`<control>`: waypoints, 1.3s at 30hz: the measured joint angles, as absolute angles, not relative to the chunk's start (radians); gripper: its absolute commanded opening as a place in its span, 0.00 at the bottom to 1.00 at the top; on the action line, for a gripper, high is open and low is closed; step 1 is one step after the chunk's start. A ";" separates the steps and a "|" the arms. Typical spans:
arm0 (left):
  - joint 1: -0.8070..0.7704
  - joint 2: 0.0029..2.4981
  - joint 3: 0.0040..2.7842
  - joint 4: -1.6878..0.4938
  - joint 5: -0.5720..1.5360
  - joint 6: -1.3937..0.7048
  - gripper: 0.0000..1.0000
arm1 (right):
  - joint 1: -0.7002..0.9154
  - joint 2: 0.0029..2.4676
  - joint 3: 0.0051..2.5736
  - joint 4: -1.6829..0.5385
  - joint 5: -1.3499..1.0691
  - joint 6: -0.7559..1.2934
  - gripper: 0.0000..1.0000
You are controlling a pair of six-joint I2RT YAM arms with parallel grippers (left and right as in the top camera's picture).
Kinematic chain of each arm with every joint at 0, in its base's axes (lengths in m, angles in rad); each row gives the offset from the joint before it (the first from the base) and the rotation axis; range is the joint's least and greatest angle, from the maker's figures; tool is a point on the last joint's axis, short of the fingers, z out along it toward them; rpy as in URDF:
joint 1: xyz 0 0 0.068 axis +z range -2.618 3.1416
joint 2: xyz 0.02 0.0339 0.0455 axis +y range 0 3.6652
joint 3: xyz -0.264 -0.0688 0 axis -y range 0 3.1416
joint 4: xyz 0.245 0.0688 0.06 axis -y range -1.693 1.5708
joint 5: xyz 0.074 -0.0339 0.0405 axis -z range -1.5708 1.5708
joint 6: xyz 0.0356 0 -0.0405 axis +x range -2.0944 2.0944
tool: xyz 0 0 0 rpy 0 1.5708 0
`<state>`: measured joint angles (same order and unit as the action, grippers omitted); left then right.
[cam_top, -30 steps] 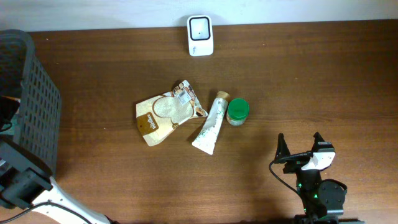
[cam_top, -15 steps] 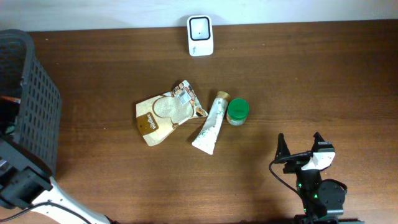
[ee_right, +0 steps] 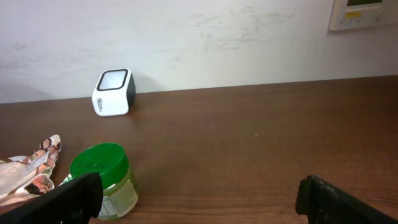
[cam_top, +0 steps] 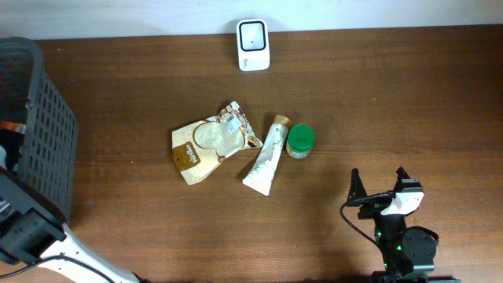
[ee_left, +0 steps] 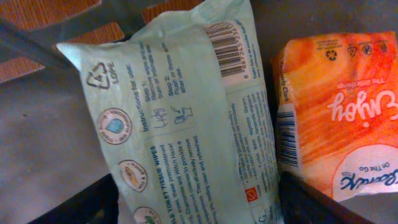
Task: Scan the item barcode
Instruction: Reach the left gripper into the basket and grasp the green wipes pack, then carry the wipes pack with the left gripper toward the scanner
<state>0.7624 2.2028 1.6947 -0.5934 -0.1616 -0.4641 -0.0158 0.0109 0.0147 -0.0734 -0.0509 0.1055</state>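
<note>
In the left wrist view a pale green wipes pack (ee_left: pixel 186 112) lies in the basket, its barcode (ee_left: pixel 227 50) facing up near the top end. My left gripper (ee_left: pixel 198 205) straddles the pack's lower end, and a dark finger (ee_left: pixel 87 202) sits against each long edge. How firmly the pack is held does not show. Beside it lies an orange tissue pack (ee_left: pixel 342 106). The white scanner (cam_top: pixel 253 34) stands at the table's back edge. My right gripper (cam_top: pixel 380 182) rests open and empty at the front right.
The black mesh basket (cam_top: pixel 43 126) stands at the left edge and hides the left gripper from above. At mid-table lie a brown pouch (cam_top: pixel 211 141), a white tube (cam_top: pixel 266 159) and a green-lidded jar (cam_top: pixel 300 141). That jar (ee_right: pixel 102 177) is left of my right fingers.
The table items and the right arm have not moved. In the overhead view only a small shift shows inside the basket at the left edge.
</note>
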 measured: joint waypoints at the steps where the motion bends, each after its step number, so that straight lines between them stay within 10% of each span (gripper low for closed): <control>1: 0.762 2.203 1.689 -0.587 -0.162 -0.464 0.74 | -0.016 0.011 0.015 -0.073 -0.051 0.106 0.98; 16: 0.762 2.195 1.657 -0.554 -0.161 -0.454 0.16 | -0.016 0.011 0.015 -0.073 -0.051 0.106 0.98; 39: 0.729 1.504 1.646 -0.714 0.154 -0.454 0.14 | -0.016 0.011 0.015 -0.073 -0.051 0.106 0.98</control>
